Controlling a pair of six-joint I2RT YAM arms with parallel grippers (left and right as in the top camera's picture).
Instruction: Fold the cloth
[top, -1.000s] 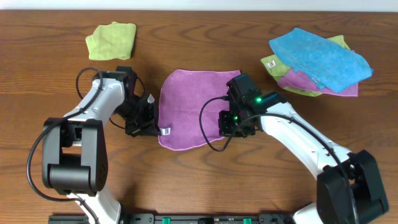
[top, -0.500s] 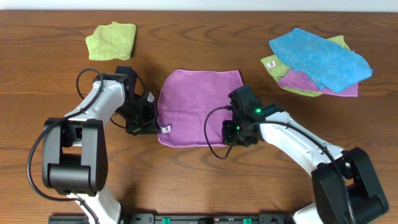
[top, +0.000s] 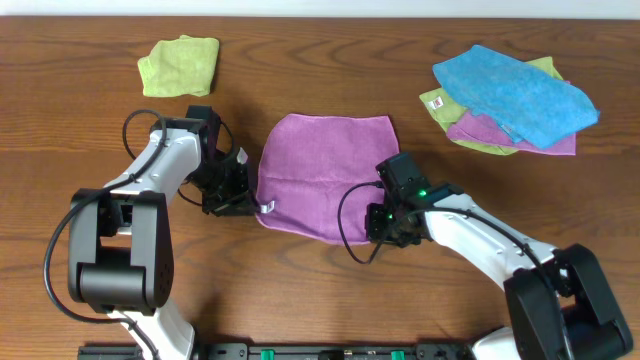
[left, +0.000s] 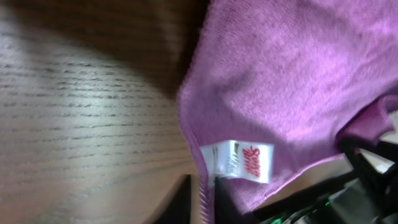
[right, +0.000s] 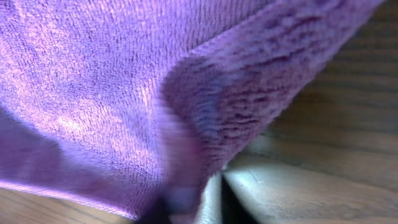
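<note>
Cloth (top: 325, 175) lies flat mid-desk (top: 320, 60), betw. both arms. L end effector (top: 240, 200) has fingers either side of the cloth's tag (left: 239, 160) corner. R end effector (top: 385, 225) is at its other near corner. Can't tell if either pinches. I judge fold not begun; next needs firm pinches and an even lift to the far edge. Approx. square, no clear long axis, near edge slanted.

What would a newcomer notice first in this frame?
The magenta cloth lies spread at the centre of the table, with the left gripper at its tagged near-left corner and the right gripper at its near-right corner. After that, the bright blue cloth topping a pile at far right, and a folded green cloth at far left.
</note>
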